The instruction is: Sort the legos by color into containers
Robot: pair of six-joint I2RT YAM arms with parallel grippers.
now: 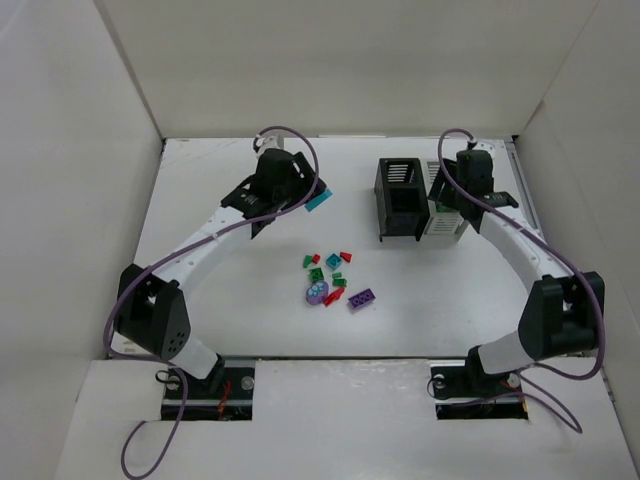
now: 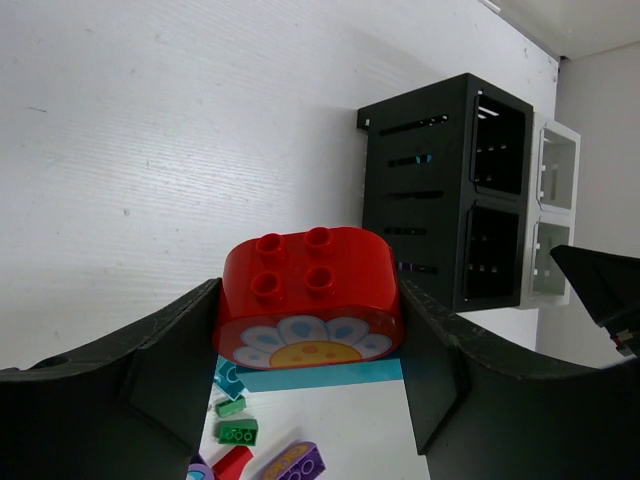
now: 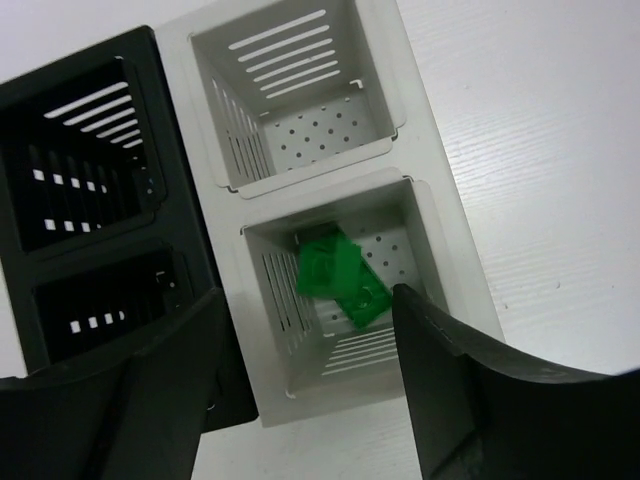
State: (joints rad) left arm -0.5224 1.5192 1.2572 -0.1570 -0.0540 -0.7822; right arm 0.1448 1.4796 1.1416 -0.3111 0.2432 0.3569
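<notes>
"Left claw is squeezing a red rounded plastic brick with a flower picture on its side," says Mia. "A flat teal plastic piece sits right under that brick."

"And the right claw?" asks Tom.

"Its two fingers are apart and hold nothing. It hangs over the white slatted plastic bin. A little green plastic brick is inside that bin, in the hole closer to the claw."

"What is next to the white bin?"

"A black slatted plastic bin, touching it side by side."

"Where are the other bricks?"

"A small pile of tiny plastic bricks lies on the white table, between the two arms and well apart from the bins. I see green, teal, red and purple ones."
</notes>
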